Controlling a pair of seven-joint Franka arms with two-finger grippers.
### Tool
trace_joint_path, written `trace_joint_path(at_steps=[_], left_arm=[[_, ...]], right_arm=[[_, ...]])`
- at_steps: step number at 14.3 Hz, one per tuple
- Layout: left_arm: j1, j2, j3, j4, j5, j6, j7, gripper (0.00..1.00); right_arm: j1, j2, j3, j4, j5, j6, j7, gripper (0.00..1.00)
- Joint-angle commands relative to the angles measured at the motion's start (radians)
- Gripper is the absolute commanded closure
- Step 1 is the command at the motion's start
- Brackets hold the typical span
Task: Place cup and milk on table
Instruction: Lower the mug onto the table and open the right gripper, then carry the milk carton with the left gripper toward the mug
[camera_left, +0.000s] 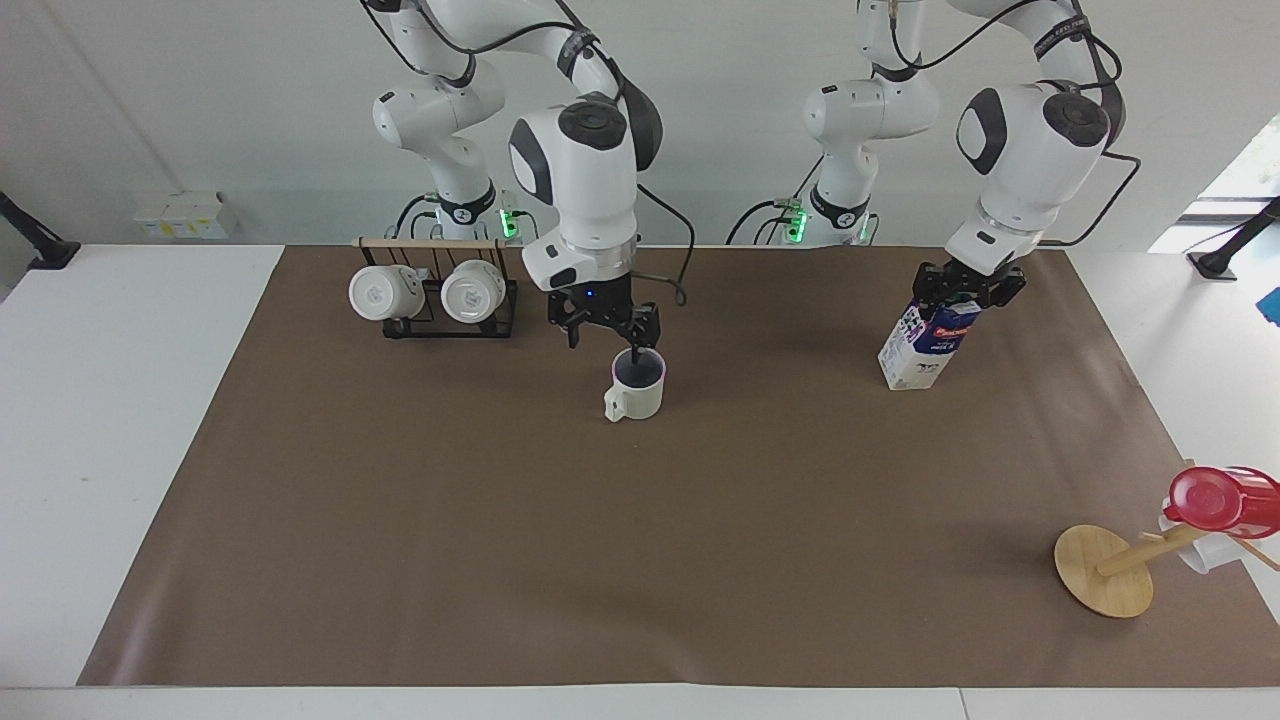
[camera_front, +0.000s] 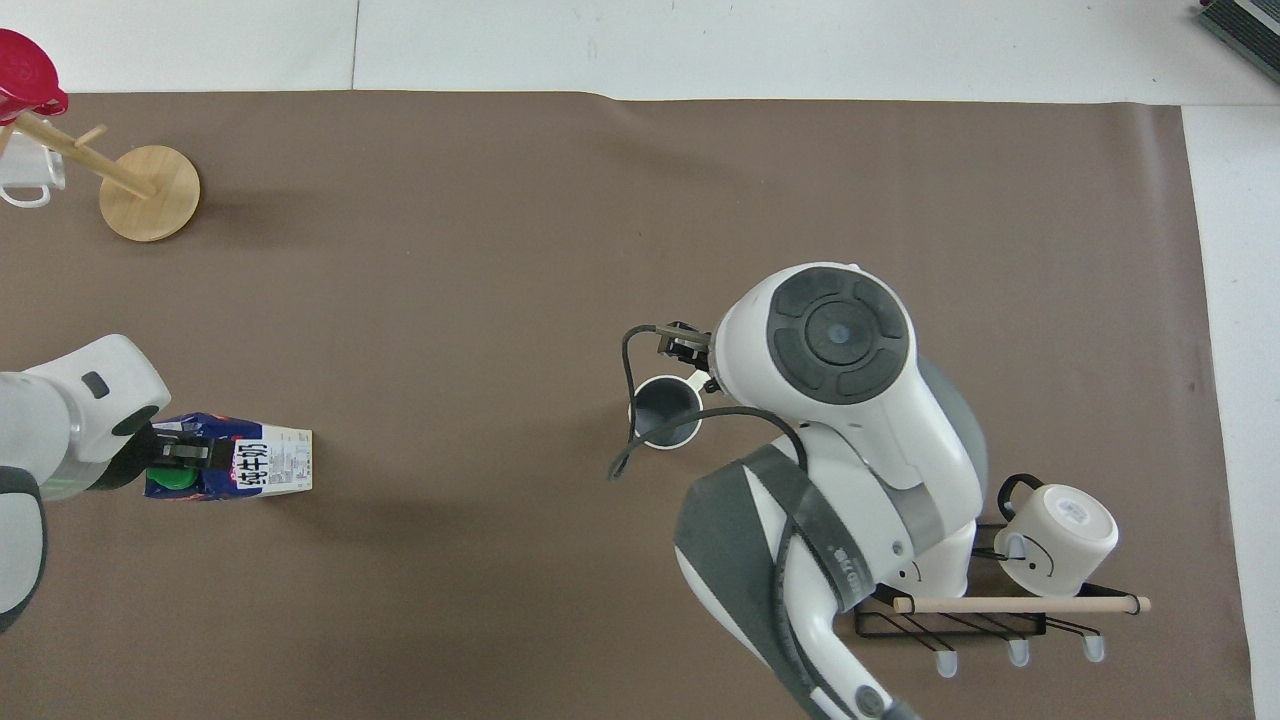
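Observation:
The cup (camera_left: 635, 390) stands upright on the table's (camera_left: 120, 420) brown sheet (camera_left: 600, 550), handle angled toward the mug rack's side and away from the robots; it also shows in the overhead view (camera_front: 665, 412). My right gripper (camera_left: 607, 338) is open and empty just above the cup, shifted toward the mug rack. One of its fingertips (camera_left: 638, 352) hangs over the rim. The milk (camera_left: 925, 345) stands on the sheet toward the left arm's end, leaning slightly. My left gripper (camera_left: 965, 290) sits on its gable top, fingers closing on it. From above, the green cap (camera_front: 175, 475) shows beside that gripper (camera_front: 188, 452).
A black wire rack (camera_left: 440, 300) with two white smiley-face mugs stands near the right arm's base. In the overhead view my right arm hides one of those mugs. An upright wooden stand (camera_left: 1105, 570) with a red cup (camera_left: 1215, 498) sits at the left arm's end, far from the robots.

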Motion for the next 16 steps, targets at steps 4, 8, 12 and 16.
trace_joint_path(at_steps=[4, 8, 12, 16], left_arm=[[0.016, -0.018, -0.011, -0.012, 0.015, 0.010, 0.003, 0.55], [-0.026, 0.003, -0.017, 0.058, 0.012, -0.023, -0.083, 0.56], [-0.176, 0.041, -0.019, 0.133, 0.001, -0.063, -0.277, 0.57], [-0.353, 0.089, -0.019, 0.224, -0.001, -0.094, -0.514, 0.59]], right_arm=[[-0.159, -0.096, 0.002, -0.022, 0.021, -0.142, -0.302, 0.00], [-0.314, -0.134, -0.001, -0.022, 0.021, -0.190, -0.495, 0.00], [-0.412, -0.148, -0.007, -0.016, 0.018, -0.188, -0.577, 0.00], [-0.491, -0.183, -0.008, -0.003, 0.020, -0.208, -0.661, 0.00]])
